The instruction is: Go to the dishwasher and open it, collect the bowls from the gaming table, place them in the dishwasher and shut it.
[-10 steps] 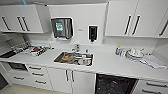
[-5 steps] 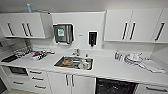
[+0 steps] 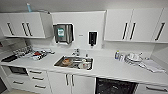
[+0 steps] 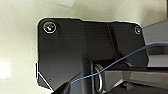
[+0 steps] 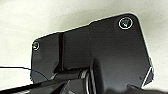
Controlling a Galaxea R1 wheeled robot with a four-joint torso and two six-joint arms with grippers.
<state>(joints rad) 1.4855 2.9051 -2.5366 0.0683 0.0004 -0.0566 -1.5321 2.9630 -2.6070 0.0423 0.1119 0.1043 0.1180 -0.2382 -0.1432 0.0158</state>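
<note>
Although both wrist cameras look out past dark robot parts at a pale floor, it cannot be told whether either gripper is wide or narrow, and nothing is seen held. Further out, a white counter (image 3: 117,70) with a metal sink (image 3: 74,62) is seen from the head camera. Under the counter, toward the right, the dishwasher (image 3: 113,86) is seen as a dark space with wire racks, so it seems to be open already. The bowls are probably yet to be fetched. A drive to the gaming table is likely called for.
</note>
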